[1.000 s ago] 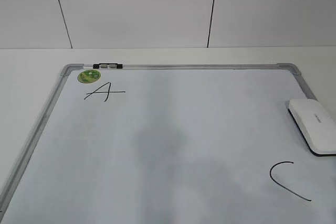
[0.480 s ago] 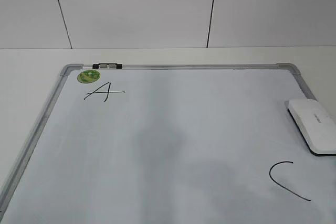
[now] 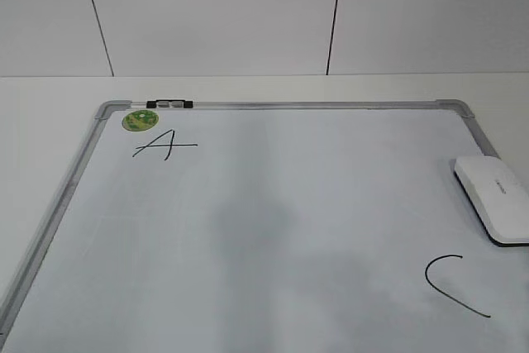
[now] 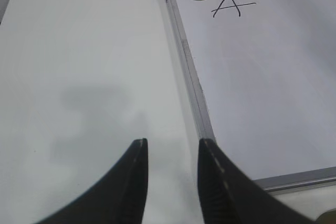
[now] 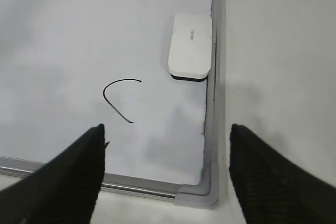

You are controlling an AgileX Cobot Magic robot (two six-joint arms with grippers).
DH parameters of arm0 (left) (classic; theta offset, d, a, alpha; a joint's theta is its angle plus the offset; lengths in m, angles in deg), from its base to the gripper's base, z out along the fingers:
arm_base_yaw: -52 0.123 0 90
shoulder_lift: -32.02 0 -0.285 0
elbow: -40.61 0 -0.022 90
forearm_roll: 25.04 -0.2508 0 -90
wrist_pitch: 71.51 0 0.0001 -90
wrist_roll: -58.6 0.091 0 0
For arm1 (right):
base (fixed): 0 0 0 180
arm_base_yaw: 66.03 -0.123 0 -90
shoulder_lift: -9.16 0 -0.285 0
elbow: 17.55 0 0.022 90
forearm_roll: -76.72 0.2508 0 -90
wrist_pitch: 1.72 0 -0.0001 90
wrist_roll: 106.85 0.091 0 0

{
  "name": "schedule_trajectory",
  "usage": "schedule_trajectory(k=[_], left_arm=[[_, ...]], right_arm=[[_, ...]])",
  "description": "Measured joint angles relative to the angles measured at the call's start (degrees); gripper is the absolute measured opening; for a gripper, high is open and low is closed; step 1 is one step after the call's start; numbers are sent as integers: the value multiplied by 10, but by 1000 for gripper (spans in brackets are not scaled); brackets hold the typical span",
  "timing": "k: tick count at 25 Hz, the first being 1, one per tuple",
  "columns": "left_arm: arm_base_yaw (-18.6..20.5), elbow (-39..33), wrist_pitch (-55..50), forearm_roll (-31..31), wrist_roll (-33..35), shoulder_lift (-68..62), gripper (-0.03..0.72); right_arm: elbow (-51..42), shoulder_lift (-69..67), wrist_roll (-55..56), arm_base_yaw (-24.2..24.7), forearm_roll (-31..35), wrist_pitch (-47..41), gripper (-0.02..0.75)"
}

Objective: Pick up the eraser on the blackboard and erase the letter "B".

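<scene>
The white eraser (image 3: 494, 196) lies on the blackboard (image 3: 281, 204) against its right frame; it also shows in the right wrist view (image 5: 191, 45). No letter "B" shows on the board; a small "A" (image 3: 165, 145), a curved "C" (image 3: 450, 283) and part of another black mark are drawn. My right gripper (image 5: 167, 129) is open wide and empty, above the board's near right corner (image 5: 202, 192), short of the eraser. My left gripper (image 4: 170, 145) is open and empty over the bare table left of the board's frame (image 4: 191, 72). Neither gripper shows in the exterior view.
A round green magnet (image 3: 140, 121) sits at the board's far left corner, next to a black and silver clip (image 3: 169, 104) on the frame. The white table (image 4: 84, 77) surrounds the board. A white panelled wall (image 3: 248, 14) stands behind.
</scene>
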Motion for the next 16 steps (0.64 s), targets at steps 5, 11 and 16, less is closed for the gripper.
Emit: schedule_trajectory(k=[5, 11, 16], left_arm=[[0, 0, 0, 0, 0, 0, 243], [40, 0, 0, -14, 0, 0, 243], [51, 0, 0, -14, 0, 0, 243]], right_arm=[[0, 0, 0, 0, 0, 0, 587], [0, 0, 0, 0, 0, 0, 587], [0, 0, 0, 0, -1, 0, 586]])
